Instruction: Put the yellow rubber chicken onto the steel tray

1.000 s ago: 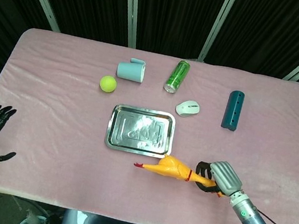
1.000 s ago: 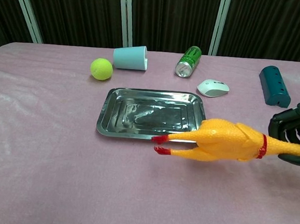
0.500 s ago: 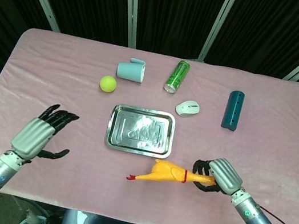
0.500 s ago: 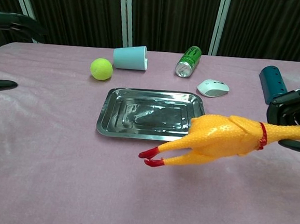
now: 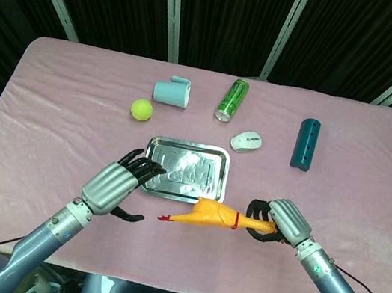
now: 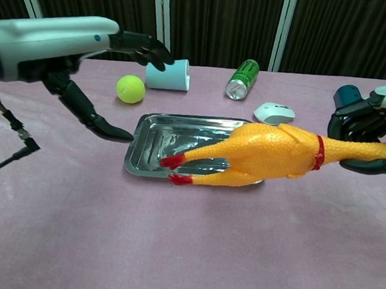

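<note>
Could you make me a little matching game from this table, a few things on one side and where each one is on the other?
Things:
1. yellow rubber chicken
2. green ball
3. white mouse
4. steel tray

Places:
A. lying on the cloth between the green can and the dark teal cylinder
B. mid-table, nothing resting in it
C. held at its neck end by the right robot hand
D. on the cloth beside the light blue cup

Pairs: 1-C, 2-D, 3-A, 4-B
</note>
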